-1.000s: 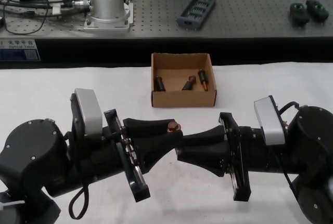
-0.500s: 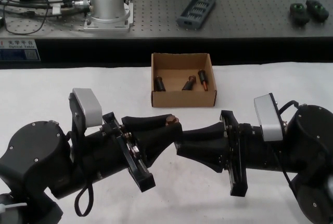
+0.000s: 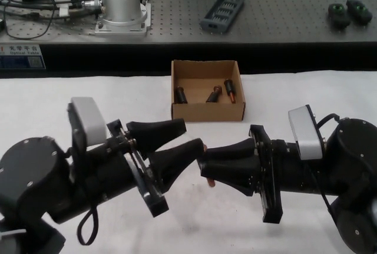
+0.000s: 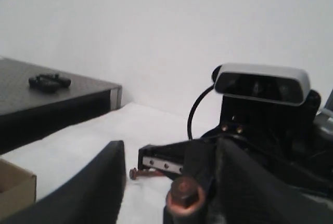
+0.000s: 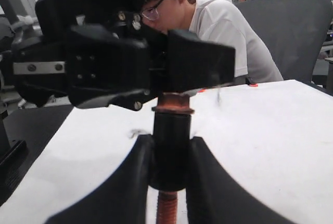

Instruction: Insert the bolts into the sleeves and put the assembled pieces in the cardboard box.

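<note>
We have open table [image 3: 294, 98] before the cardboard box [image 3: 206, 112] (near the far edge). Right hand [image 3: 204, 164] pinches the sleeve [image 5: 169, 146] — bolt [image 5: 173, 103] through it, crosswise to the fingers [image 5: 125, 182]; left hand [image 3: 194, 135] spread beside.

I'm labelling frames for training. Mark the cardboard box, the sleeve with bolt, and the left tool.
cardboard box [image 3: 207, 112]: high view, front wall.
sleeve with bolt [image 5: 170, 141]: right wrist view, black sleeve body.
left tool [image 3: 193, 135]: high view, midway between its fingertips.
</note>
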`<state>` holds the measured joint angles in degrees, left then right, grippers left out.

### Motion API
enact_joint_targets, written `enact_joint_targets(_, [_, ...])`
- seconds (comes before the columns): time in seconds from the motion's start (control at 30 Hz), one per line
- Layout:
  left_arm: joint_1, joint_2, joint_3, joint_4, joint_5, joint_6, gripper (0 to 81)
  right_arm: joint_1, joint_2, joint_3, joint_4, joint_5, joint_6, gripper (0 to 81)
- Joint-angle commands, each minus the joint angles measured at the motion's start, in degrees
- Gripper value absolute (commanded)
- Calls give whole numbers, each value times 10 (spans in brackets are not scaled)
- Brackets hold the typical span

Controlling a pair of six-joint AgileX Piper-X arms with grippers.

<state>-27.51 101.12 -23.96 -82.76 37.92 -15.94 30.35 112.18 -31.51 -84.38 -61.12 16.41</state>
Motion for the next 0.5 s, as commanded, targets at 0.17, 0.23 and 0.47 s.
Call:
enact_joint_targets(0.17, [2, -13, 19, -62, -17, -26, 393, -4, -4, -2, 15, 10, 3, 71])
enact_joint_targets(0.23, [4, -13, 19, -62, -18, -16, 393, -4, -4, -2, 17, 10, 3, 71])
enact_joint_targets(0.47, [19, -15, 53, -62, -162, 73, 393, -4, -4, 3, 18, 39, 4, 71])
